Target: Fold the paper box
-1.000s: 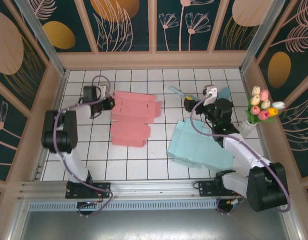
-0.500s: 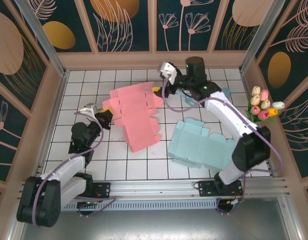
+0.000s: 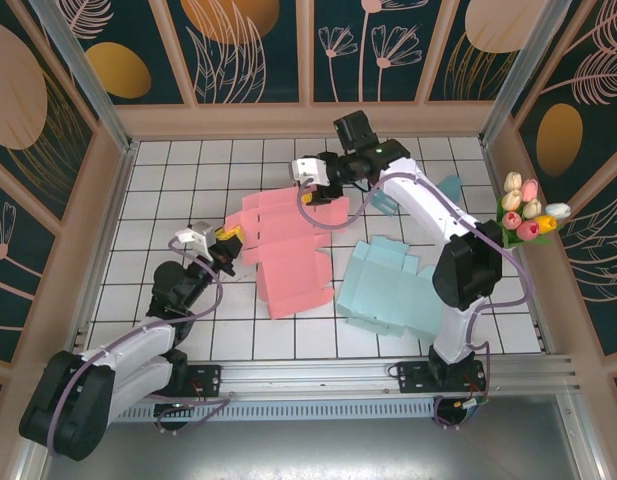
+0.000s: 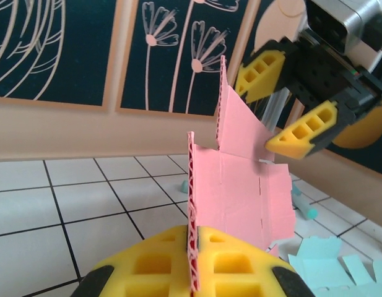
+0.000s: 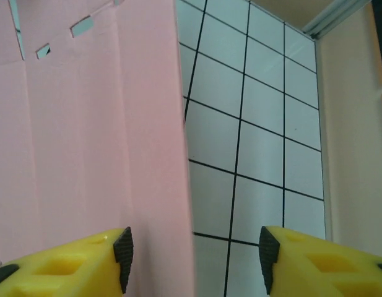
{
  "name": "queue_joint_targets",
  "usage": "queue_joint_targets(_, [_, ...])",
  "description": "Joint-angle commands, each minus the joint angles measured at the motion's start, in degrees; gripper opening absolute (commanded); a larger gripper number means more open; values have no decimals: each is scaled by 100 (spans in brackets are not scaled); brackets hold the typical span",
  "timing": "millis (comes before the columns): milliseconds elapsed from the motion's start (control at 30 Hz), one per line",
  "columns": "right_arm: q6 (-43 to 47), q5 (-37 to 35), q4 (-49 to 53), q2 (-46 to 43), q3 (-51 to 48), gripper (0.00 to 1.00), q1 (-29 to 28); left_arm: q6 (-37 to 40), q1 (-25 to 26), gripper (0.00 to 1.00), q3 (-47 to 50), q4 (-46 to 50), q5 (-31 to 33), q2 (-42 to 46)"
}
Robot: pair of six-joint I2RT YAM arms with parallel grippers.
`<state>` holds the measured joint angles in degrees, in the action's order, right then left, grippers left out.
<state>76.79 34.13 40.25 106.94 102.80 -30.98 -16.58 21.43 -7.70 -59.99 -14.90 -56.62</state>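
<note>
At the left edge of the pink cardboard box blank (image 3: pixel 288 255), the left gripper (image 3: pixel 226 240) is clenched on the sheet. In its wrist view the two yellow pads (image 4: pixel 147 272) meet with the corrugated edge sandwiched between them, and the held panel stands on edge rather than lying flat. I take that hold as keeping the blank lifted above the white gridded tabletop (image 3: pixel 168 190) while the other arm works. The blank itself is held up in the air over mid-table, its panels hanging from the left gripper.

Over the blank's far end the right gripper (image 3: pixel 308 192) reaches in with its jaws apart, one on each side of a flap. Its wrist view shows pink card close against one pad and a clear gap of tabletop before the other, so nothing is gripped. I cannot tell whether the near pad touches the card. It looks placed to pinch or press that flap along its crease.

To the right of the pink blank lies a pale blue box blank (image 3: pixel 398 290), flat and untouched, and further right a vase of tulips (image 3: pixel 523 220). The right arm covers part of a small pale blue object (image 3: pixel 380 203) just beyond the pink blank, and the crease lines are hard to make out.
</note>
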Motion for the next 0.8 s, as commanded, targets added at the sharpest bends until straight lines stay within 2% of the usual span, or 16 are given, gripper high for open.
queue_joint_targets(0, [554, -217, 724, 152, 363, 54, -127, 505, 178, 0, -38, -208, 94, -7])
queue_joint_targets(100, [582, -485, 1190, 339, 601, 51, -160, 626, 264, 0, -18, -168, 333, -23])
queue_joint_targets(267, [610, -766, 2049, 762, 1141, 45, -222, 683, 283, 0, -65, -119, 321, -62])
queue_joint_targets(533, [504, -1170, 2294, 856, 1264, 43, -295, 697, 289, 0, -113, -139, 339, -341])
queue_joint_targets(767, [477, -1339, 2332, 838, 1232, 36, -294, 696, 287, 0, -154, -111, 287, -385])
